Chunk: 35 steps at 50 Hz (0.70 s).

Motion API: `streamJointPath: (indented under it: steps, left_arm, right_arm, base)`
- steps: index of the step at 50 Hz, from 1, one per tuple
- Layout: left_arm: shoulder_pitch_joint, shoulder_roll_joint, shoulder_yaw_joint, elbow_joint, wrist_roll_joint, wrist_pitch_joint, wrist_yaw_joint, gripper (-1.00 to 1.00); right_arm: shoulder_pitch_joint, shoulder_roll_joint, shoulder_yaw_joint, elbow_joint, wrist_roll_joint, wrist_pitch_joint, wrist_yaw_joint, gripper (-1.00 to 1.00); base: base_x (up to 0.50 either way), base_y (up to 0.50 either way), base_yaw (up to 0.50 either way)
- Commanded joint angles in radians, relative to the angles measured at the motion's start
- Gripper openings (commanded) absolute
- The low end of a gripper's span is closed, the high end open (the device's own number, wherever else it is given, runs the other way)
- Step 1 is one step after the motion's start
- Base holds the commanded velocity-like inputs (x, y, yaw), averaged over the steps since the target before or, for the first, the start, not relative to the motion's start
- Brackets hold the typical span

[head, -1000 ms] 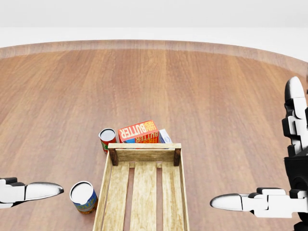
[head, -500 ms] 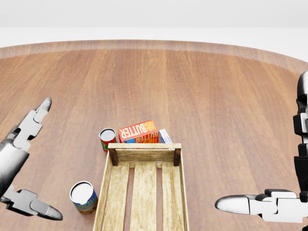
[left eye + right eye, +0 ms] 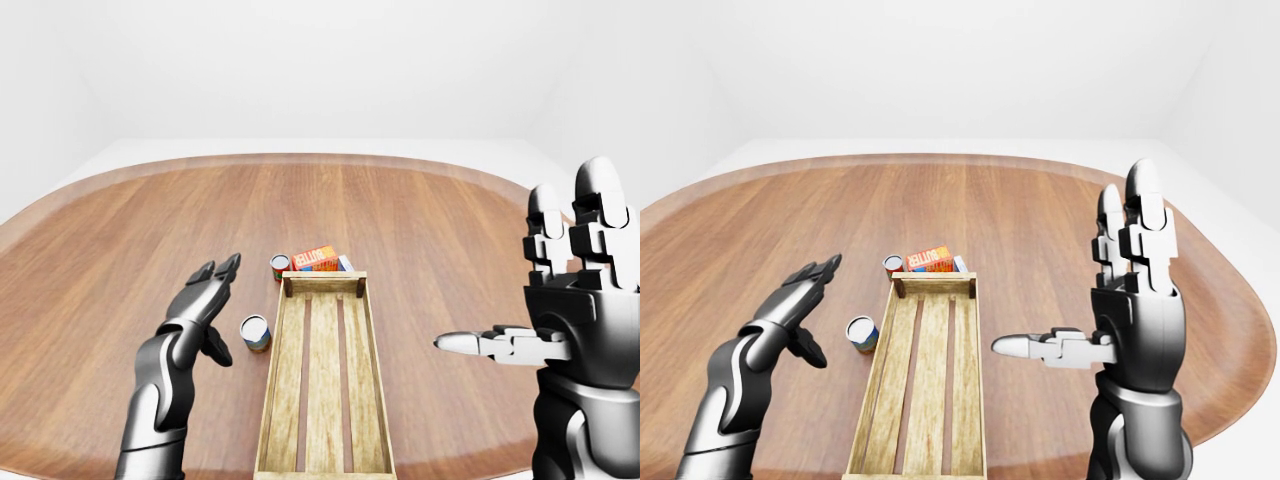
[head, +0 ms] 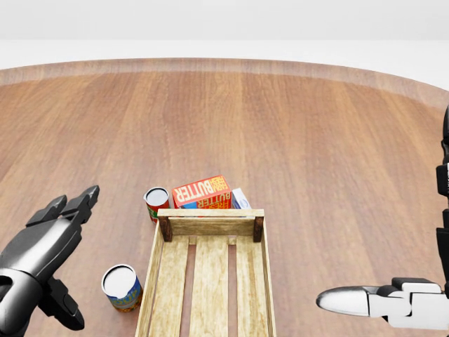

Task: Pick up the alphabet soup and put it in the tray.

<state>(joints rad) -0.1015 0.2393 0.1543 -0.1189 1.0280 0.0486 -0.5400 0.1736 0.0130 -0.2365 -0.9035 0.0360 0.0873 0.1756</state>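
A blue-and-orange-labelled can with a white top [image 4: 121, 288] stands on the table just left of the wooden tray [image 4: 210, 222]. A second can with a red and green label [image 4: 156, 202] stands at the tray's upper left corner. I cannot read either label, so I cannot tell which is the alphabet soup. My left hand [image 3: 215, 312] is open and empty, hovering left of the nearer can with fingers stretched up the view. My right hand [image 3: 1095, 290] is open and empty, raised to the right of the tray with its thumb pointing left.
A red butter box [image 4: 202, 191] and a blue-white box [image 4: 240, 199] lie against the tray's top end. The tray is long with a slatted bottom. The round wooden table [image 3: 420, 210] ends at a curved rim at the top of the views.
My left hand came in from the left edge, turned its dark back toward the camera and moved closer to the nearer can. My right hand drifted slightly right. The objects stayed put.
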Motion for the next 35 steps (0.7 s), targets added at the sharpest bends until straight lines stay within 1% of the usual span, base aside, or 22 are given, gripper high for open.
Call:
streamJointPath:
  steps: [1, 2, 3, 7, 9, 11, 12, 14, 18, 19, 24, 27, 30, 35]
  left_arm:
    - [-0.008, -0.011, -0.063, 0.14, 0.115, -0.034, 0.059, 1.0]
    - [-0.016, -0.013, -0.065, 0.15, 0.122, -0.03, 0.064, 1.0]
    - [-0.016, -0.017, -0.072, 0.165, 0.127, -0.033, 0.071, 1.0]
    - [-0.035, -0.019, -0.086, 0.221, 0.138, -0.032, 0.1, 1.0]
    - [-0.057, -0.021, -0.094, 0.277, 0.148, -0.025, 0.128, 1.0]
    - [-0.065, -0.021, -0.104, 0.298, 0.15, -0.02, 0.14, 1.0]
    - [-0.068, -0.023, -0.106, 0.301, 0.149, -0.017, 0.139, 1.0]
    - [-0.066, -0.025, -0.112, 0.305, 0.142, -0.018, 0.137, 1.0]
    - [-0.079, -0.025, -0.121, 0.345, 0.145, -0.021, 0.159, 1.0]
    - [-0.087, -0.026, -0.123, 0.357, 0.146, -0.017, 0.166, 1.0]
    - [-0.1, -0.03, -0.134, 0.394, 0.143, -0.013, 0.186, 1.0]
    - [-0.121, -0.029, -0.143, 0.446, 0.142, -0.016, 0.21, 1.0]
    - [-0.135, -0.029, -0.146, 0.462, 0.141, -0.008, 0.215, 1.0]
    - [-0.149, -0.029, -0.153, 0.497, 0.136, -0.007, 0.232, 1.0]
  right_arm:
    - [0.001, 0.002, -0.004, -0.015, 0.005, 0.0, -0.002, 1.0]
    - [0.0, 0.001, -0.001, -0.016, 0.002, 0.0, -0.003, 1.0]
    - [0.001, 0.002, 0.001, -0.015, 0.002, 0.0, -0.003, 1.0]
    - [-0.001, 0.001, 0.002, -0.008, 0.0, 0.0, -0.003, 1.0]
    - [-0.002, 0.0, 0.001, -0.005, 0.0, 0.0, -0.004, 1.0]
    - [-0.002, 0.0, 0.003, -0.002, -0.001, 0.0, -0.004, 1.0]
    - [-0.003, 0.0, 0.003, -0.003, 0.0, 0.0, -0.004, 1.0]
    - [-0.002, 0.0, 0.005, -0.001, -0.002, 0.0, -0.005, 1.0]
    - [-0.002, 0.0, 0.003, -0.001, 0.002, 0.0, -0.005, 1.0]
    - [0.0, 0.0, -0.001, -0.005, 0.005, 0.0, -0.004, 1.0]
    - [0.0, 0.001, -0.003, -0.008, 0.006, 0.0, -0.004, 1.0]
    - [-0.001, 0.001, -0.001, -0.008, 0.005, 0.0, -0.005, 1.0]
    - [-0.004, 0.0, -0.006, -0.004, 0.008, 0.0, -0.005, 1.0]
    - [-0.002, 0.0, -0.007, -0.009, 0.01, 0.0, -0.004, 1.0]
  base:
    - [0.0, 0.0, 0.0]
    - [0.0, 0.0, 0.0]
    - [0.0, 0.0, 0.0]
    - [0.0, 0.0, 0.0]
    - [0.0, 0.0, 0.0]
    - [0.0, 0.0, 0.0]
    - [0.0, 0.0, 0.0]
    - [0.0, 0.0, 0.0]
    - [0.0, 0.0, 0.0]
    - [0.0, 0.0, 0.0]
    - [0.0, 0.0, 0.0]
    - [0.0, 0.0, 0.0]
    - [0.0, 0.0, 0.0]
    - [0.0, 0.0, 0.0]
